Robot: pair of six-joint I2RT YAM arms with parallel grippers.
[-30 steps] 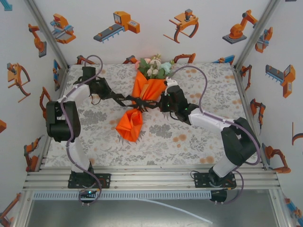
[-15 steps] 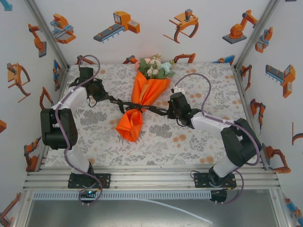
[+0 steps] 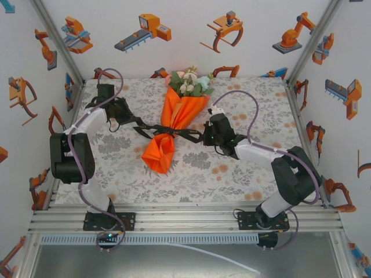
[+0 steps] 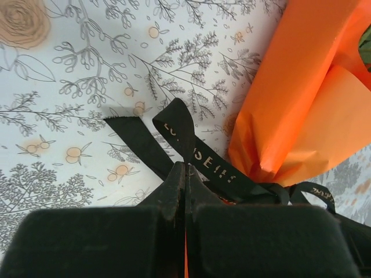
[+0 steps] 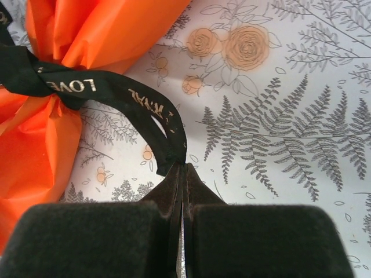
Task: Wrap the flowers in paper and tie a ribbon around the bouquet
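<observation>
Cinching what looks like a knot on the bouquet [image 3: 177, 113], the left gripper [image 4: 184, 168] and right gripper [image 5: 182, 167] are each clamping a ribbon [image 5: 110, 87] end, the pull done and about to let go.

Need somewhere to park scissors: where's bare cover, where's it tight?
Free: the near strip of table cover in front of the bouquet, and the far-right corner. Crowded: the middle band, where the left gripper and right gripper each pinch a ribbon end beside the bouquet.
</observation>
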